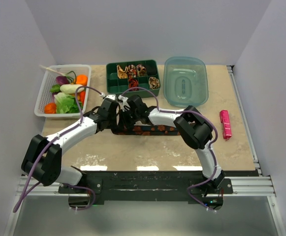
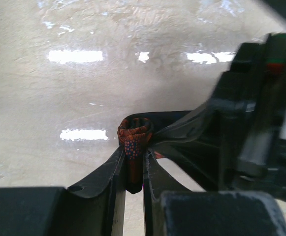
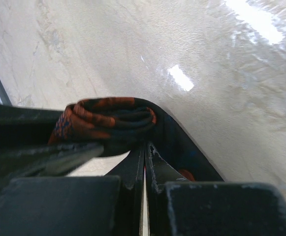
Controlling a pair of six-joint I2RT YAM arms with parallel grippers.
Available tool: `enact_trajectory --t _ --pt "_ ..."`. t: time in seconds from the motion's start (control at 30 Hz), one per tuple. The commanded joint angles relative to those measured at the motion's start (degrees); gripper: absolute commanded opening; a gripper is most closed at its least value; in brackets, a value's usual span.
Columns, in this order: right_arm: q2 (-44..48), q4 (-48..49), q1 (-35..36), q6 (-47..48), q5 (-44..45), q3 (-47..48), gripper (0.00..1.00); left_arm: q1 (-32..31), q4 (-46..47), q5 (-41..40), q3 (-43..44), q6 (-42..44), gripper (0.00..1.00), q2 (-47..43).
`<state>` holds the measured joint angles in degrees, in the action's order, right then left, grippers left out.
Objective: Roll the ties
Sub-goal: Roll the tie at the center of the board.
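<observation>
A long black tie with orange-red spots (image 1: 150, 130) lies flat across the table's middle, its left end wound into a small coil (image 2: 133, 132). My left gripper (image 2: 133, 151) is shut on that coil, which stands up between its fingers. My right gripper (image 3: 145, 145) comes in from the right. Its jaws are pressed together at the coil's (image 3: 108, 118) edge, and a thin sliver of fabric shows between them. From above, both grippers (image 1: 117, 114) (image 1: 127, 112) meet over the tie's left end. Several rolled ties (image 1: 133, 71) sit in a green divided box (image 1: 114, 87).
A clear bluish lid (image 1: 185, 81) lies right of the green box. A white basket (image 1: 44, 101) of toy vegetables stands at the far left. A small pink bar (image 1: 225, 124) lies near the right edge. Purple cables loop over both arms.
</observation>
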<state>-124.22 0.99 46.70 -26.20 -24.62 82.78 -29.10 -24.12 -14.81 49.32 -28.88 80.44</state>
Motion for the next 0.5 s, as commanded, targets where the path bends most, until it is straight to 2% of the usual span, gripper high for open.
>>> enact_trajectory --t 0.0,0.17,0.27,0.47 --pt "6.62 1.21 -2.48 -0.17 -0.43 -0.96 0.0 -0.52 -3.47 -5.22 2.71 0.58 0.0 0.59" --pt "8.73 -0.82 -4.33 1.76 1.77 -1.83 0.0 -0.95 -6.37 -9.7 3.76 0.41 0.0 0.85" --pt "9.61 -0.82 -5.21 2.11 2.38 -2.62 0.0 -1.48 -11.37 -14.0 4.73 -0.29 0.0 1.03" --pt "9.88 -2.4 -6.27 2.64 3.0 -3.07 0.0 -2.53 -15.07 -17.7 5.43 -1.61 0.0 0.77"
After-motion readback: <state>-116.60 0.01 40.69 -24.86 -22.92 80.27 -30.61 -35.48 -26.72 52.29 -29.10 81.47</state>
